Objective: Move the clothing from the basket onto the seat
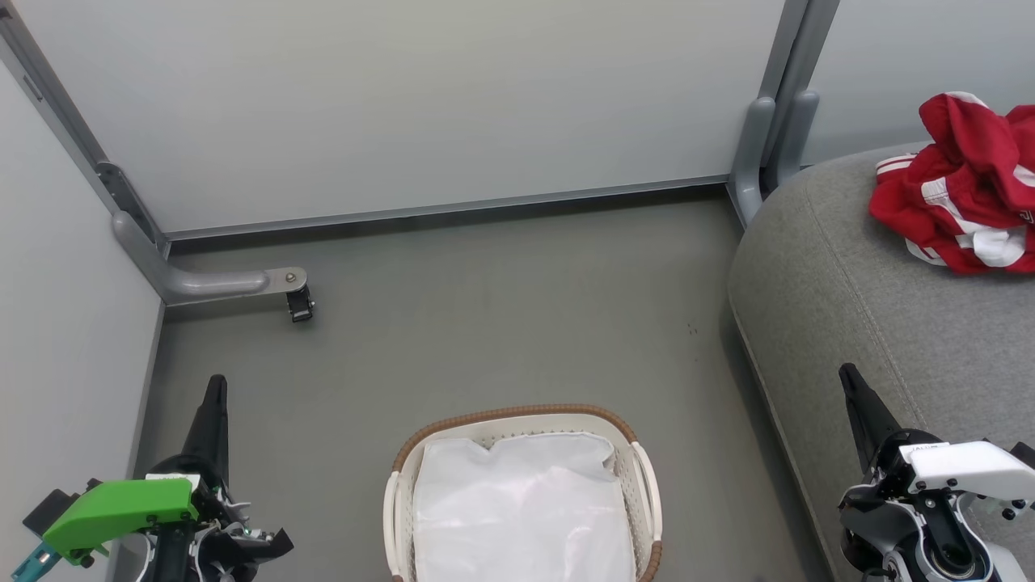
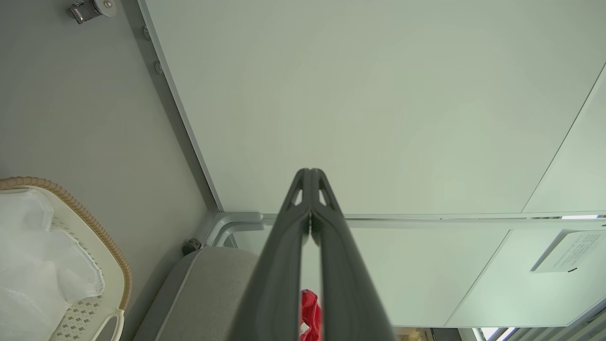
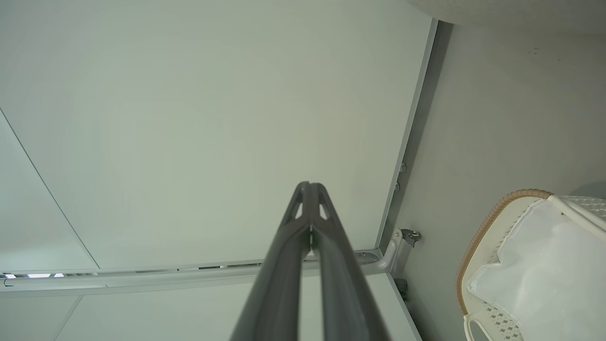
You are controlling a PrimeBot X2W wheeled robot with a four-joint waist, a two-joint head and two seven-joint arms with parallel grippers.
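Floor (image 1: 485, 323) is holding basket (image 1: 517, 414) at 6 o'clock, white cloth (image 1: 517, 501) inside; red clothing (image 1: 962, 194) lying on seat (image 1: 849, 307) at 2; my left hand (image 1: 216, 386), right hand (image 1: 848, 376) sitting closed.

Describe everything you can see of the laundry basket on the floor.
The basket is small, oval, white plastic with perforated walls, a brown woven rim and pale side handles. It stands upright on the grey floor, cut off by the head view's bottom edge. A white cloth fills it. It stands apart from the grey seat to the robot's right.
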